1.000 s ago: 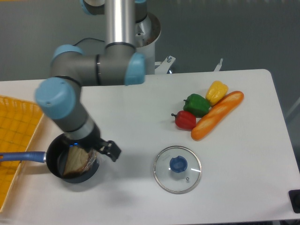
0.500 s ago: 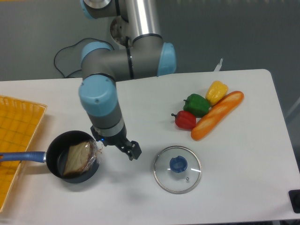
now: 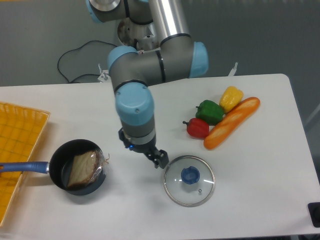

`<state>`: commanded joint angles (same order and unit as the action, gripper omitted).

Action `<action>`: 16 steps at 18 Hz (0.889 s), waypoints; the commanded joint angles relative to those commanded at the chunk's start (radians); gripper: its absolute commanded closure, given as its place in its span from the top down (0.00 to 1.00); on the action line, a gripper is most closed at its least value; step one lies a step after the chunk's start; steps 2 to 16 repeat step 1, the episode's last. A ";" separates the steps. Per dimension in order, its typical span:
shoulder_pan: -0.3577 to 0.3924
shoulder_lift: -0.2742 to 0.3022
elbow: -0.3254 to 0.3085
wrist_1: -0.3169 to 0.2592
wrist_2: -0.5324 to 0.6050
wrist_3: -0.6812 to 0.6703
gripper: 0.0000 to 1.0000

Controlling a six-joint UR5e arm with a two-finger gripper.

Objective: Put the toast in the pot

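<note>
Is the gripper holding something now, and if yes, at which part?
Nothing is held. The gripper hangs empty above the table beside the glass lid; the toast lies in the pot.

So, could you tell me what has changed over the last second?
The gripper swung right, from over the pot to the glass lid's left edge. The toast stayed leaning inside the pot; lid, peppers and baguette did not move.

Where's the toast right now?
The toast lies inside the pot at the table's front left, leaning on its right wall, beside the yellow tray. The gripper is off to its right, near the lid.
</note>
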<state>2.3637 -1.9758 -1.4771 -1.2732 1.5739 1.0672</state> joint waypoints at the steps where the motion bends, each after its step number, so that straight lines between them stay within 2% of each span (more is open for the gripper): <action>1: 0.009 0.008 -0.005 0.000 0.000 0.023 1.00; 16: 0.009 0.008 -0.005 0.000 0.000 0.023 1.00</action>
